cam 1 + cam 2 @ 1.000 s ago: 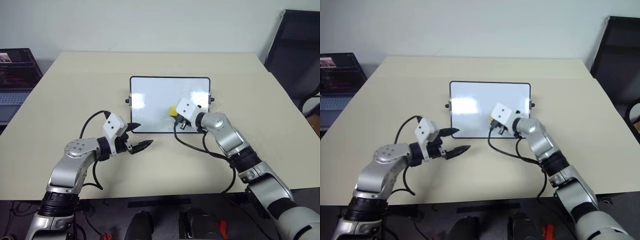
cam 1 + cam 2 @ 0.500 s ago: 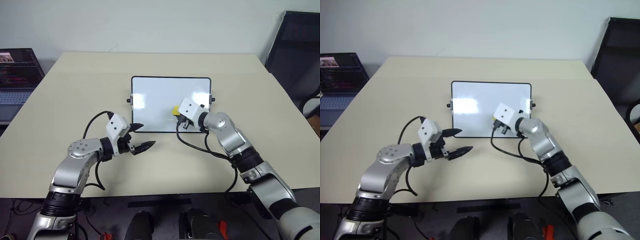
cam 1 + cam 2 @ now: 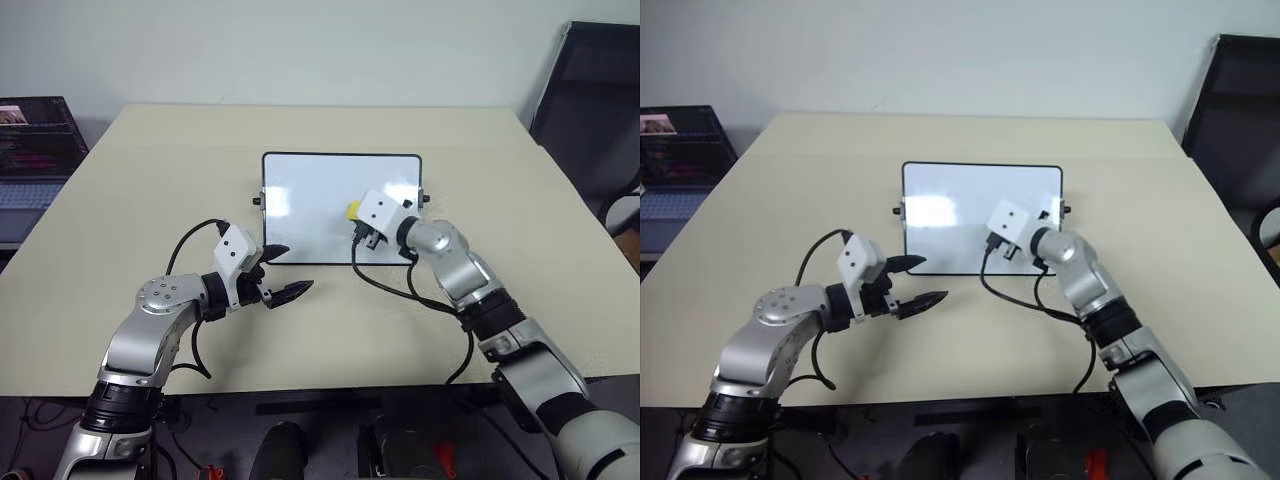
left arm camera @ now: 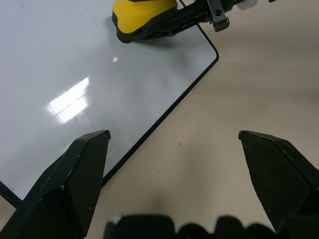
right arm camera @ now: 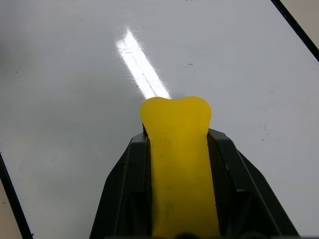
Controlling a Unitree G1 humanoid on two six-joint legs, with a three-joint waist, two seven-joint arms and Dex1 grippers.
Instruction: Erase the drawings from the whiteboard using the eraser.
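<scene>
The right tool (image 5: 177, 149) has carried the yellow eraser (image 3: 353, 210) a touch farther up the whiteboard (image 3: 310, 205) than a second ago, when it sat lower, nearer the board's front edge. It is over the right half of the board now, well short of the back edge, and the tool is clenched hard on it. The left tool (image 3: 284, 272) has not budged: it hangs over the worktop (image 3: 150, 180) just off the board's front left corner, its two black fingers spread wide and holding nothing.

The right wrist view gives the close look the head camera cannot: the eraser pinched between the two black fingers (image 5: 122, 179), its rounded yellow tip sticking out ahead of them over the glossy white surface, a streak of glare just beyond it, and a few faint specks on the board to one side. The left wrist view shows the eraser's dark underside (image 4: 149, 30) down against the board, with the board's black frame and rounded corner running past onto the beige worktop
</scene>
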